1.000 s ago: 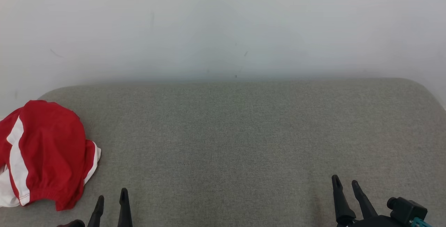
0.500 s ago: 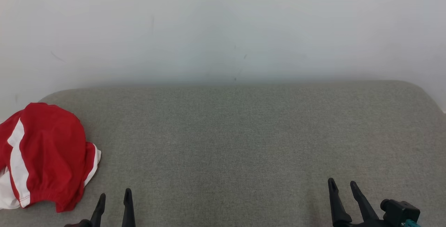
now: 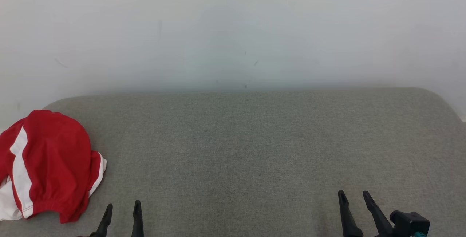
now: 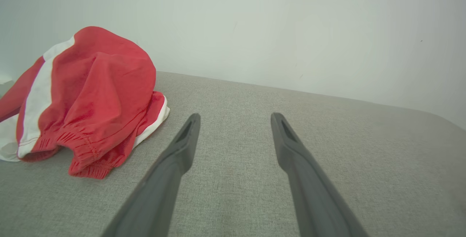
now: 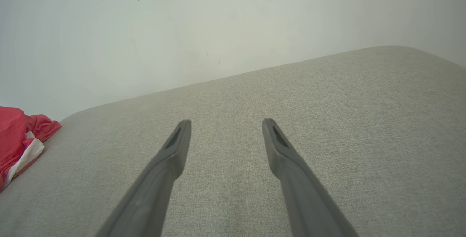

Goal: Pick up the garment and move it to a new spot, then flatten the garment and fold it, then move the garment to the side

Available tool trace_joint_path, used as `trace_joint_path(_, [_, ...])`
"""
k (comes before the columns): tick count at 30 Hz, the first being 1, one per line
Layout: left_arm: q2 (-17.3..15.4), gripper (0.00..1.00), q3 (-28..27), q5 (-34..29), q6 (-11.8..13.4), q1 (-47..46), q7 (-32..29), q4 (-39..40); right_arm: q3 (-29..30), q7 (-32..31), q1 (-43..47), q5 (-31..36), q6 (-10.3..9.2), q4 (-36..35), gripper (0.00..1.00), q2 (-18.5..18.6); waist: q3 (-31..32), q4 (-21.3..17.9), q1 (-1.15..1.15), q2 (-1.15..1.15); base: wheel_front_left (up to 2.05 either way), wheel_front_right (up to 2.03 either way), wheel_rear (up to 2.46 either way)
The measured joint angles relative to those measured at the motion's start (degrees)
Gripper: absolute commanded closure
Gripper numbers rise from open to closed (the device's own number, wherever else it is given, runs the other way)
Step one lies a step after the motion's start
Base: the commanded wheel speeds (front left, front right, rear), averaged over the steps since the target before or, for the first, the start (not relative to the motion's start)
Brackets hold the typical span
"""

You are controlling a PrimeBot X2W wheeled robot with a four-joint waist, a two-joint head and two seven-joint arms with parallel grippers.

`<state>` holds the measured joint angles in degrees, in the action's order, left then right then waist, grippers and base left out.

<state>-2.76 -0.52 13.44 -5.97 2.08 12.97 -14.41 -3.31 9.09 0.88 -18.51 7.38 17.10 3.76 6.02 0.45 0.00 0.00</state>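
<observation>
The whole head view has slid a little downward since a second ago: the far edge of the surface [image 3: 236, 149], the specks on the wall [image 3: 233, 29] and the garment [image 3: 54, 164] all sit slightly lower together, so the camera has tilted and the garment lies where it lay. Against that shift, the left gripper [image 3: 123, 203] has drawn a touch inward from the lower left and the right gripper [image 3: 353, 192] a touch inward from the lower right. Both also show less of themselves above the bottom edge.

The garment is a crumpled red heap with white stripes and white trim, its gathered elastic hem facing the left gripper [image 4: 236, 115] in the left wrist view. It rests at the surface's left end, close to the rounded far corner.

The surface is covered in a grey, finely woven cloth, matt and softly rounded at its corners; the wall behind is pale and smooth. Each gripper's long, dark, tapering fingers stand spread apart with nothing between them, hovering over bare cloth, as the right gripper [image 5: 226, 120] does in the right wrist view.
</observation>
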Motion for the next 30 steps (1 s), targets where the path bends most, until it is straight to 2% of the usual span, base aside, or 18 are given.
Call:
trace_joint_path(20, [-0.01,0.00,0.26,-6.47,0.08,1.06,1.93,-1.15,-1.12,0.98,0.72,7.70,0.01,0.03,0.00,-0.18,1.31,0.00,0.00,0.00,0.00,0.00,0.00])
trace_joint_path(30, [-0.01,0.00,0.49,-6.37,0.40,1.13,2.07,-1.32,-1.29,0.98,0.97,7.60,0.01,-0.13,0.00,-0.26,1.28,0.18,0.00,0.00,0.00,0.00,0.00])
